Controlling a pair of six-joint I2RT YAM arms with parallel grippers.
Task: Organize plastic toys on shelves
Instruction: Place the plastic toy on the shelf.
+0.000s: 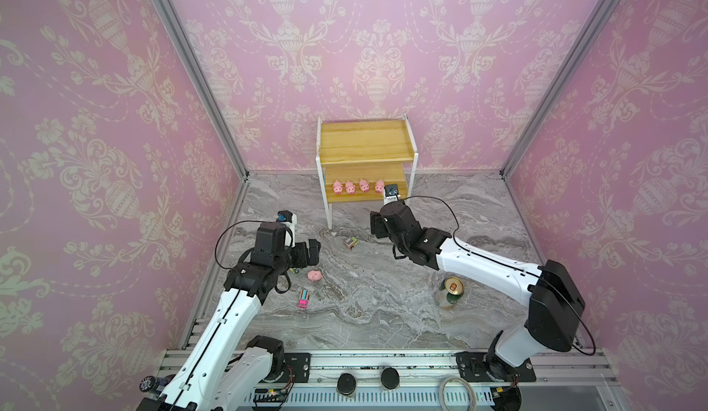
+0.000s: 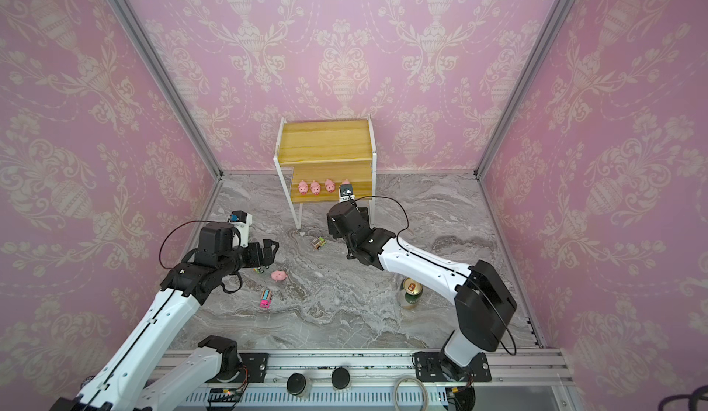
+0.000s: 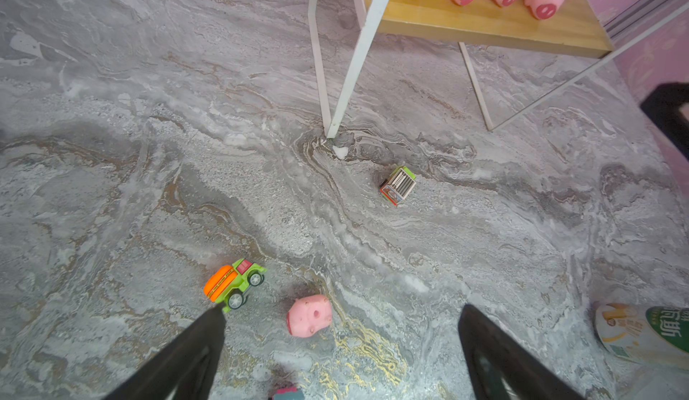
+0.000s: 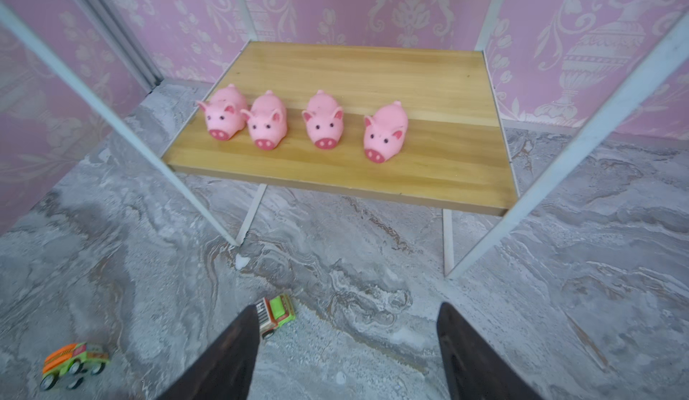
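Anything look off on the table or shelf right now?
One pig lies tipped over on the tabletop near the orange-green truck, not on its feet. The four pigs on the lower shelf stand upright, the end one turned slightly askew.

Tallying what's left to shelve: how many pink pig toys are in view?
5. Four small pink plastic pigs stand in a row on the lower wooden shelf board; a fifth pig lies on the grey marble tabletop. More may be hidden.

Top views: high at the near side, tilted down, whole surface (image 1: 383, 313) and shelves (image 1: 367, 137).
Left wrist: low over surface, facing shelves obliquely.
Right wrist: close, facing lower shelf (image 4: 428, 163).
Wrists share: four pigs (image 4: 323, 123), brown-green truck (image 4: 277, 312).
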